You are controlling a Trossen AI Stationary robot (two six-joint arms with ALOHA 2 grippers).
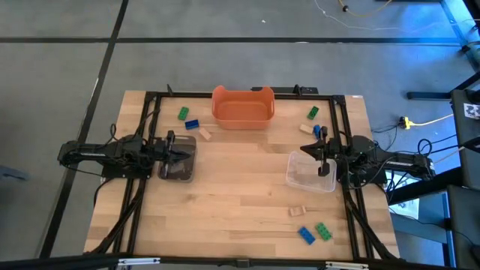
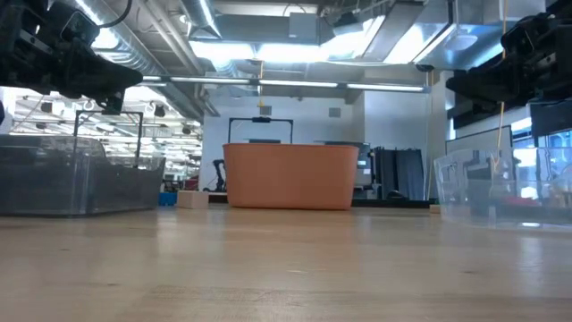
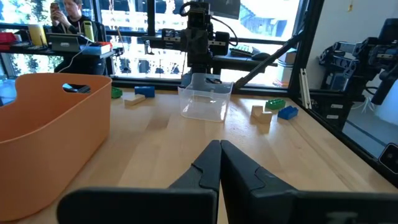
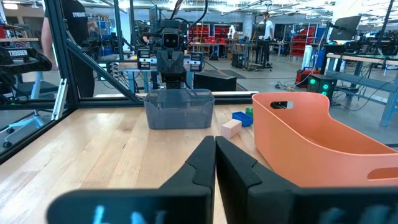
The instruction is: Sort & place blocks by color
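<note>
Both grippers hover shut and hold nothing. My left gripper (image 1: 189, 156) (image 3: 219, 152) is over the dark container (image 1: 178, 161) (image 4: 179, 107). My right gripper (image 1: 307, 150) (image 4: 214, 149) is over the clear container (image 1: 310, 172) (image 3: 204, 102). The small blocks lie flat on the table in three groups. A green (image 1: 183, 113), a blue (image 1: 192, 124) and a tan block (image 1: 204, 133) lie left of the orange tub. A green (image 1: 313, 112), a blue and a tan block (image 1: 305, 128) lie to its right. A tan (image 1: 298, 212), a blue (image 1: 306, 235) and a green block (image 1: 322, 231) lie near the near edge.
The orange tub (image 1: 241, 106) (image 2: 290, 176) stands at the middle of the far edge. A black frame (image 1: 150, 105) runs around the table. The wood between the two containers (image 1: 240, 180) carries nothing. People stand in the room beyond the table.
</note>
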